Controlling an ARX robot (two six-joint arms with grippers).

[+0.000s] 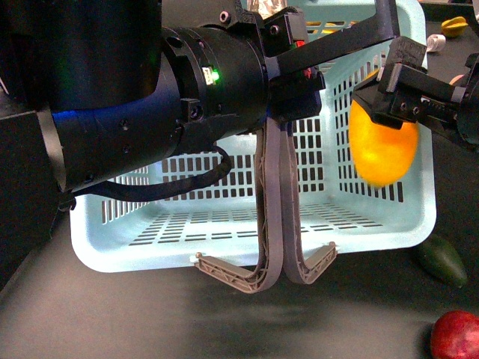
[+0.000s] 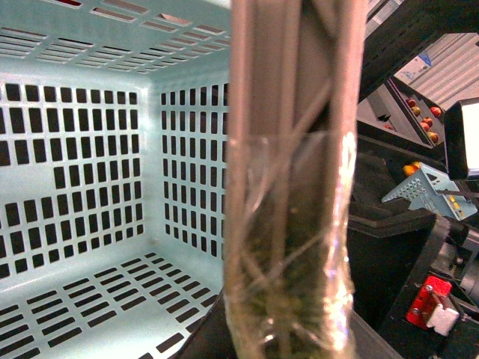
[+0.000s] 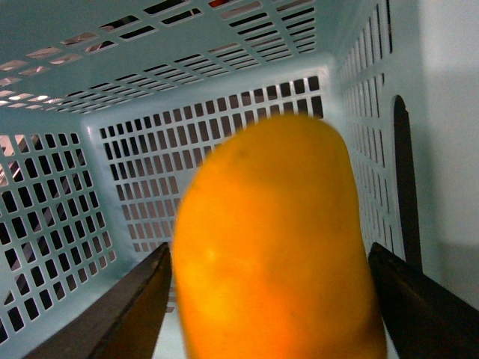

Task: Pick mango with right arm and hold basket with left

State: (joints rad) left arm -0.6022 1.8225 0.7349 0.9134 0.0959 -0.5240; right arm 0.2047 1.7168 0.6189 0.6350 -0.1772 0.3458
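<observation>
While L arm [image 1: 112, 97] fills near upper left, L gripper [image 1: 288, 82]: clamped on handles [image 1: 271, 194], both pinched together at frame centre.
Basket [image 1: 112, 247]: pale blue, sits below those handles, open side toward cam.
Mango [image 1: 383, 146]: right of frame, being let go by R gripper [image 1: 404, 97]; long axis approx up-down, leaving its jaws.
Key relation: basket's slotted inside lies straight past mango's free end; R arm nearest, just lets go.
</observation>
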